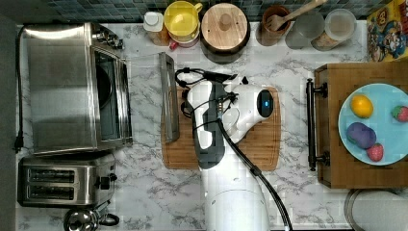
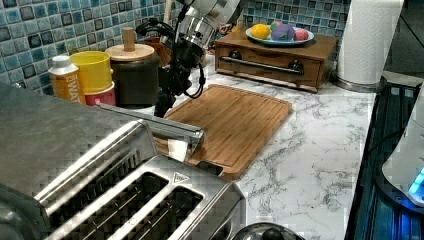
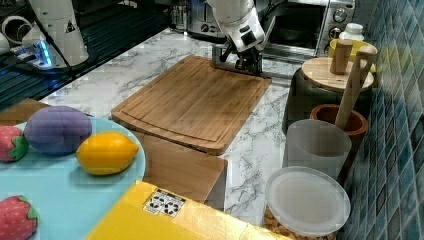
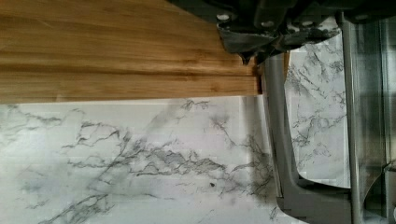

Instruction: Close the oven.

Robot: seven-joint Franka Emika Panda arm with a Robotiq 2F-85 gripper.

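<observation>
The stainless-steel oven (image 1: 62, 86) stands at the top view's left. Its glass door (image 1: 144, 91) lies folded down flat, and the long bar handle (image 1: 169, 101) reaches over the edge of the wooden cutting board (image 1: 255, 144). My gripper (image 2: 162, 107) points down at the board's corner, just beside the handle's far end. In the wrist view the gripper (image 4: 250, 55) looks shut with nothing in it, right next to the handle (image 4: 275, 135). The right view shows the gripper (image 3: 245, 62) low in front of the open oven (image 3: 310, 25).
A two-slot toaster (image 1: 62, 183) and a kettle (image 1: 86, 220) sit beside the oven. Jars, a yellow cup (image 1: 182, 19) and a wood-lidded pot (image 1: 224, 29) line the tiled wall. A wooden box (image 1: 337, 163) carries a blue plate (image 1: 385, 130) of toy fruit.
</observation>
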